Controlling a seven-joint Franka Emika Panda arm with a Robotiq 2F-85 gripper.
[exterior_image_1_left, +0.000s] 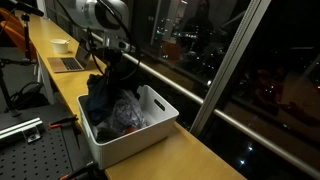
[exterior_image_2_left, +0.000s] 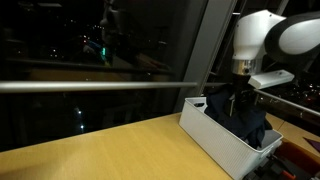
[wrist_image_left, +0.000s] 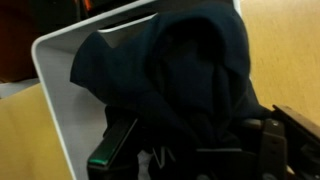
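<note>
While the counter (exterior_image_1_left: 190, 152) runs smooth and wooden across the lower frame in both exterior views, we judge the work to be at an early stage: the grasp is made, the lifting out is not. On the counter sits the bin (exterior_image_1_left: 125, 142), rigid white plastic, rectangular with rounded corners, at lower centre. Soft, crumpled clothes (exterior_image_1_left: 130, 112) fill it. Over them, at mid frame, hangs the cloth (exterior_image_1_left: 100, 92), dark navy, limp and folded, its lower part inside the bin. We see the gripper (exterior_image_2_left: 237, 100) above, jaws clamped on the cloth's top.

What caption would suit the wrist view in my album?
Tool pinching a dark blue cloth over a white bin on a wooden counter.
</note>
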